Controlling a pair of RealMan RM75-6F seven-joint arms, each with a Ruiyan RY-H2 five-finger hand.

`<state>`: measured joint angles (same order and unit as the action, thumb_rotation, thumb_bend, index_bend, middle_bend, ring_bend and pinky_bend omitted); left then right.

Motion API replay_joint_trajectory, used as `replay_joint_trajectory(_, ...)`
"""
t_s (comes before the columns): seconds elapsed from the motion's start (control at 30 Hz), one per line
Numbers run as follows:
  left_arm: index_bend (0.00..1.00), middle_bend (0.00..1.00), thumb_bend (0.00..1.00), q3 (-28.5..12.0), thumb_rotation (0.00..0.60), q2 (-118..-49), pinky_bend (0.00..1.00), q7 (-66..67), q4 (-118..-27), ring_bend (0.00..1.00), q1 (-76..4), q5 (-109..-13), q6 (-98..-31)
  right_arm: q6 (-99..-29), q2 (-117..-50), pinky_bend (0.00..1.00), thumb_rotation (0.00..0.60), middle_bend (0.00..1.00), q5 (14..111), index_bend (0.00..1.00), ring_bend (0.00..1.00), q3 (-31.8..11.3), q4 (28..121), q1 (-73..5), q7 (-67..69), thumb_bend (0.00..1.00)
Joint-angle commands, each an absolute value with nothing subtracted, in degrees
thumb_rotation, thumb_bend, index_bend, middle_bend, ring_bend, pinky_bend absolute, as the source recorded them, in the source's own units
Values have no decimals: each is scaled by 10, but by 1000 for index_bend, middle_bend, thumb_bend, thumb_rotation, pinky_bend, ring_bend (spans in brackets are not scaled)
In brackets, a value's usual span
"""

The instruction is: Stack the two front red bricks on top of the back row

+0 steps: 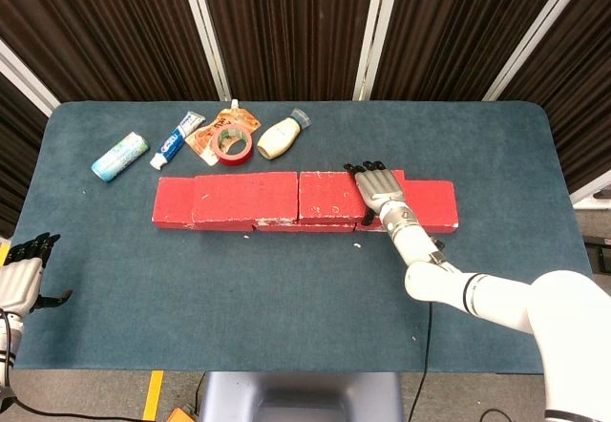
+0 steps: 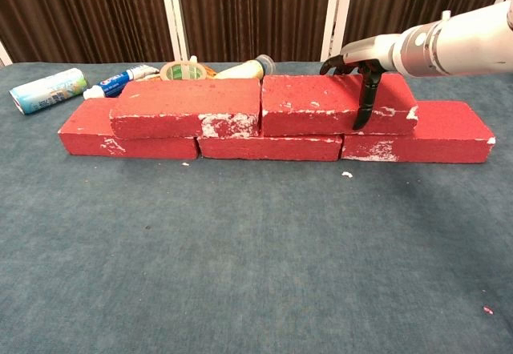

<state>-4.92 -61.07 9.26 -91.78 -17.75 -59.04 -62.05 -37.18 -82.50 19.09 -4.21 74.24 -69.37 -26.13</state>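
Two red bricks lie end to end on top of the back row (image 1: pixel 431 204). The left upper brick (image 1: pixel 243 193) (image 2: pixel 184 106) touches the right upper brick (image 1: pixel 329 193) (image 2: pixel 313 102). My right hand (image 1: pixel 382 191) (image 2: pixel 365 58) grips the right upper brick near its right end, with fingers flat across the top to the back edge and the thumb down the front face. The bottom row (image 2: pixel 449 130) sticks out at both ends. My left hand (image 1: pixel 21 274) hangs off the table's left front corner with its fingers apart, holding nothing.
Behind the bricks at the back left lie a green-blue can (image 1: pixel 120 156), a toothpaste tube (image 1: pixel 178 139), an orange pouch (image 1: pixel 212 136), a red tape roll (image 1: pixel 232 145) and a cream bottle (image 1: pixel 280 137). A small white crumb (image 2: pixel 346 174) lies in front of the bricks.
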Motion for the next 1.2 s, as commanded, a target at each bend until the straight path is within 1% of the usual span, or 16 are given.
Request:
replay_joint_trajectory(0.03, 0, 0, 226, -49, 600, -611, 0, 92, -917, 0, -177, -590, -620, -372, -825, 0, 600, 217, 191, 137, 96, -42, 743, -694, -262, 0)
replay_joint_trajectory(0.7, 0, 0, 226, -48, 600, -614, 0, 88, -911, 0, -175, -592, -617, -381, -823, 0, 600, 196, 180, 137, 75, -40, 752, -700, -269, 0)
replay_joint_trajectory(0.83, 0, 0, 227, -49, 600, -613, 0, 88, -912, 0, -175, -593, -618, -383, -819, 0, 600, 187, 183, 137, 62, -47, 761, -698, -262, 0)
replay_joint_trajectory(1.03, 0, 0, 227, -48, 600, -612, 0, 92, -915, 0, -175, -592, -620, -395, -789, 0, 600, 169, 203, 137, 40, -70, 797, -689, -238, 0)
replay_joint_trajectory(1.13, 0, 0, 227, -49, 600, -613, 0, 94, -916, 0, -175, -592, -620, -407, -757, 0, 600, 167, 218, 135, 38, -83, 834, -678, -222, 0)
replay_joint_trajectory(1.2, 0, 0, 227, -48, 600, -614, 0, 94, -916, 0, -176, -593, -620, -421, -724, 0, 600, 166, 236, 135, 36, -91, 873, -667, -212, 0)
